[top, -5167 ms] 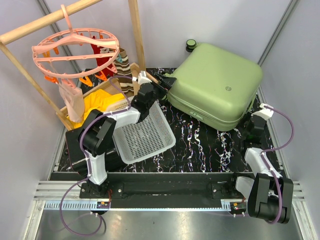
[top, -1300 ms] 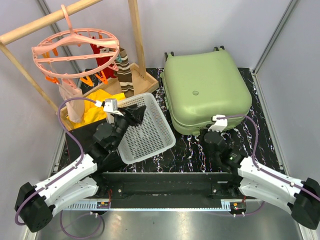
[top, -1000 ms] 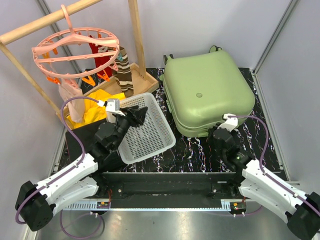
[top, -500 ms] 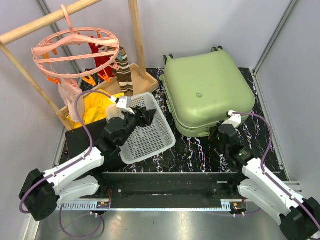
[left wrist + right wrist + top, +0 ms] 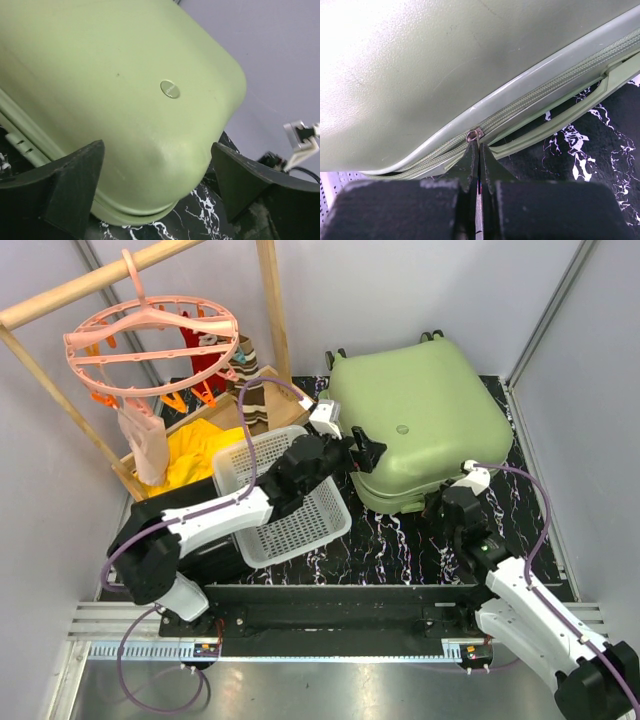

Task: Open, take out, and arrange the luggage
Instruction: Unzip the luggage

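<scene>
No words, numbers or brand names can be read anywhere in these views. The only mark that might carry lettering is a small round badge [image 5: 170,89] near the middle of the lid of the green suitcase [image 5: 420,390], which sits at about 1 o'clock on the desk [image 5: 400,540]. Whatever is embossed on that badge is too faint and too small to make out.

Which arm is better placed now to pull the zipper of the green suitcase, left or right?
Right. The right gripper is shut with its tips at the zipper pull on the near side of the green suitcase. The left gripper stands open facing the smooth shell, not the zipper pull.
</scene>
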{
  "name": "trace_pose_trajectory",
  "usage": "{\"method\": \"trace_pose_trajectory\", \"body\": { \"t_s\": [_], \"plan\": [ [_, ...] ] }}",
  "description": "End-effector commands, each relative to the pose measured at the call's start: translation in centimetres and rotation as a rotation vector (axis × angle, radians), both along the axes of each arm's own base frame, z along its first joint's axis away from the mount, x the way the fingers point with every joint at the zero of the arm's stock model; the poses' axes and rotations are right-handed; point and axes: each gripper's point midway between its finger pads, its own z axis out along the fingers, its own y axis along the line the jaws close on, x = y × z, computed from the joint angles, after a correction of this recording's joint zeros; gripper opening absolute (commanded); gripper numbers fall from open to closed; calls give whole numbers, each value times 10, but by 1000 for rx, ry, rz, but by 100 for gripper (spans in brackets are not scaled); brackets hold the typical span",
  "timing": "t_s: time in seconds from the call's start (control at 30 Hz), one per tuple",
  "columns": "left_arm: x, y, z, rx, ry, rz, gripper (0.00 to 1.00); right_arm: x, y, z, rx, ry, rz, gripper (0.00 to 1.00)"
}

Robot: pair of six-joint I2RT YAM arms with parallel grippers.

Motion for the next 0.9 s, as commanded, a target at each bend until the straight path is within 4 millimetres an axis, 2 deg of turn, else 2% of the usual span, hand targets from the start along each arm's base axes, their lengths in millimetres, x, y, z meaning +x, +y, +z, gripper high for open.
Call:
{"method": "trace_pose_trajectory", "body": {
  "t_s": [0.0, 0.1, 0.13, 0.27, 0.4, 0.57, 0.73, 0.87],
  "plan": [
    [13, -30, -17, 32, 66, -40, 96, -1, -14, 0, -26, 8, -54, 0],
    [20, -36, -33, 76, 98, -32, 97, -2, -17, 2, -22, 5, -77, 0],
    [23, -37, -47, 113, 119, -27, 97, -1, -21, 4, -24, 2, -97, 0],
    [33, -28, -67, 140, 156, 17, 97, 2, -33, 7, -12, -1, -152, 0],
    [38, -22, -79, 140, 181, 29, 93, 5, -39, 4, -7, 14, -179, 0],
    [45, -17, -88, 163, 187, 44, 90, 10, -48, 10, -20, 7, -214, 0],
    [51, -13, -101, 172, 213, 52, 89, 17, -70, 18, -71, 1, -278, 0],
    [53, -12, -106, 162, 227, 53, 89, 23, -79, 14, -78, 9, -305, 0]
  ]
}}
